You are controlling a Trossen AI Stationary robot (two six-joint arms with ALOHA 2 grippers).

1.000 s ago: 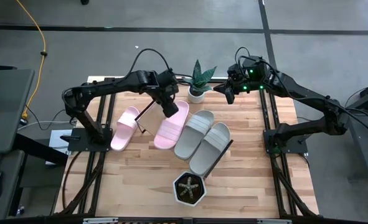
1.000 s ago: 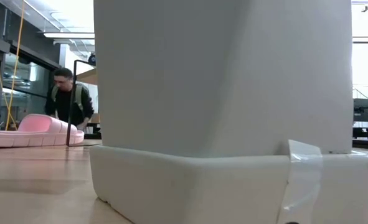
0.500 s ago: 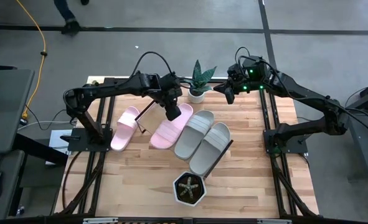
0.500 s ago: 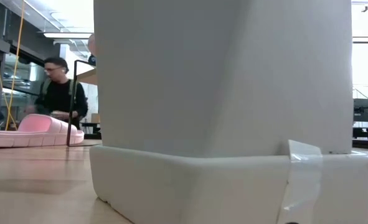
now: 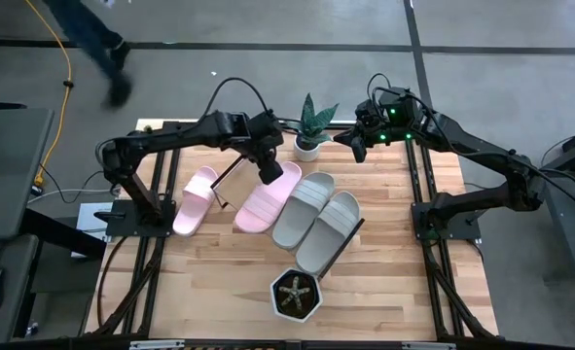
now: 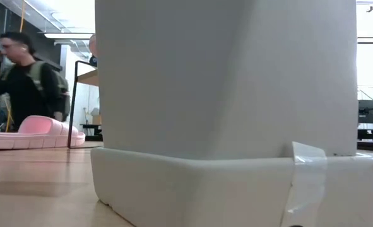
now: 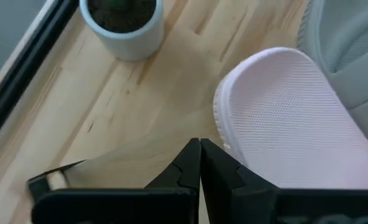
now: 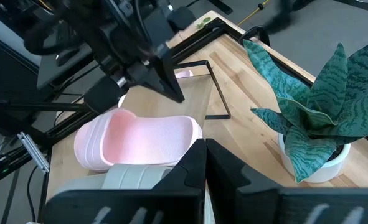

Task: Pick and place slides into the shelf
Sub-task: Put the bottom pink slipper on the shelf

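Four slides lie side by side mid-table: slide one leftmost, slide two to its right, then slide three touching slide four. A potted plant stands behind them at the table's far edge; a second planter stands before them.

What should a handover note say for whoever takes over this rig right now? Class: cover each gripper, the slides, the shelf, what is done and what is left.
Left gripper: shut, empty, above the heel of the second pink slide.
Right gripper: shut, empty, raised beside the potted plant.
Slides: first pink slide lies apart at left; the second pink and two grey slides lie side by side across the shelf.
Done: apparently three placed.
Left: probably the first pink slide.
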